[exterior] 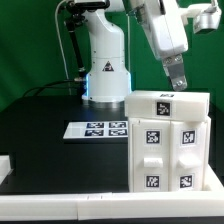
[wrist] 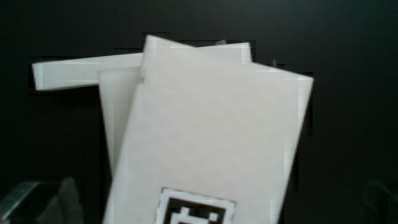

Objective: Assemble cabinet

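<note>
The white cabinet (exterior: 168,140) stands at the front of the exterior view's right, with several black-and-white tags on its front blocks and one tag on its top (exterior: 164,97). My gripper (exterior: 176,83) hangs just above the cabinet's top, near the back edge. In the wrist view, the cabinet's white panels (wrist: 205,120) fill the middle of the picture, with a tag (wrist: 196,211) at the edge. One dim finger (wrist: 50,200) shows beside the panel and stands apart from it. The jaws are spread wide and hold nothing.
The marker board (exterior: 100,128) lies flat on the black table, to the exterior view's left of the cabinet. The arm's white base (exterior: 105,70) stands behind it. A white ledge (exterior: 60,205) runs along the table's front edge.
</note>
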